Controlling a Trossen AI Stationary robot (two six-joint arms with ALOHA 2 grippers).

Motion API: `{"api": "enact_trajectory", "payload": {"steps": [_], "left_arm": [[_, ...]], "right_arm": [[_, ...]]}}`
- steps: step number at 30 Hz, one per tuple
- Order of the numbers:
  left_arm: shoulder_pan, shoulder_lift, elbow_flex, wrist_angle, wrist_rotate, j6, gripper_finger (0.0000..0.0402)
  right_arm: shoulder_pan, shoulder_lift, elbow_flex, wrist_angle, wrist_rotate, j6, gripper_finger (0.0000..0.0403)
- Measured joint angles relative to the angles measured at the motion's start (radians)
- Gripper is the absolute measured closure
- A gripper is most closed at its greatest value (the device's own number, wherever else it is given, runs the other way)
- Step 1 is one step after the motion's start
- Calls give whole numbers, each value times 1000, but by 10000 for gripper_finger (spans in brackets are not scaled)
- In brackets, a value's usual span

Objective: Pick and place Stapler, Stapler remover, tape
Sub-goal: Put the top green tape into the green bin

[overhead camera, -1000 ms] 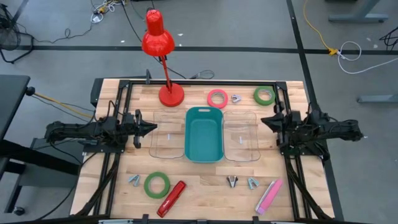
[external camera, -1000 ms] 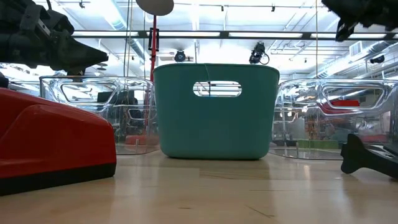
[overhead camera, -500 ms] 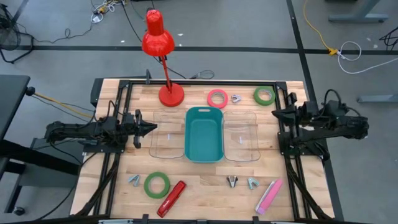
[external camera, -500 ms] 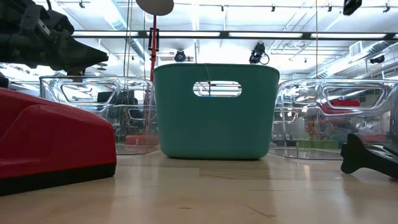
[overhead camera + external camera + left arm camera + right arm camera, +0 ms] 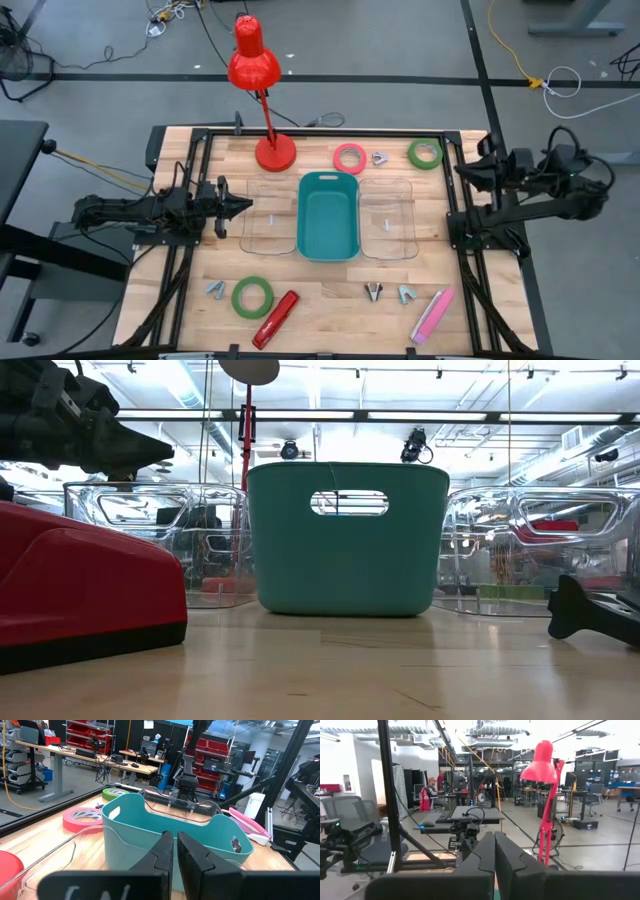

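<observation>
Left gripper [image 5: 243, 206] hovers by left clear bin [image 5: 268, 215], fingers together, empty. Right gripper [image 5: 462, 172] raised over table's right edge, fingers together, empty. Red stapler [image 5: 277, 319], pink stapler [image 5: 432, 315], staple removers [image 5: 373, 291] and green tape [image 5: 252, 297] lie along near edge; pink tape [image 5: 349, 157] at far side behind teal bin [image 5: 328, 215].

I see a teal bin [image 5: 328, 215] between two clear trays [image 5: 269, 217], a red desk lamp [image 5: 262, 90], a red stapler [image 5: 276, 319], a pink stapler [image 5: 432, 315], green tape rolls [image 5: 252, 297], one pink tape roll [image 5: 349, 157], and a pale wood table [image 5: 330, 300].
</observation>
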Motion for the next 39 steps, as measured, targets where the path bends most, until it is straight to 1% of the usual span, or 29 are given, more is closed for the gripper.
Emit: {"api": "enact_trajectory", "payload": {"steps": [4, 28, 33, 39], "left_arm": [[0, 0, 0, 0, 0, 0, 374], [0, 0, 0, 0, 0, 0, 374], [0, 0, 0, 0, 0, 0, 374], [0, 0, 0, 0, 0, 0, 374]], "right_arm": [[0, 16, 26, -16, 15, 0, 401], [0, 32, 26, -80, 8, -1, 401], [0, 32, 26, -106, 8, -1, 401], [0, 31, 25, -176, 9, -9, 401]]}}
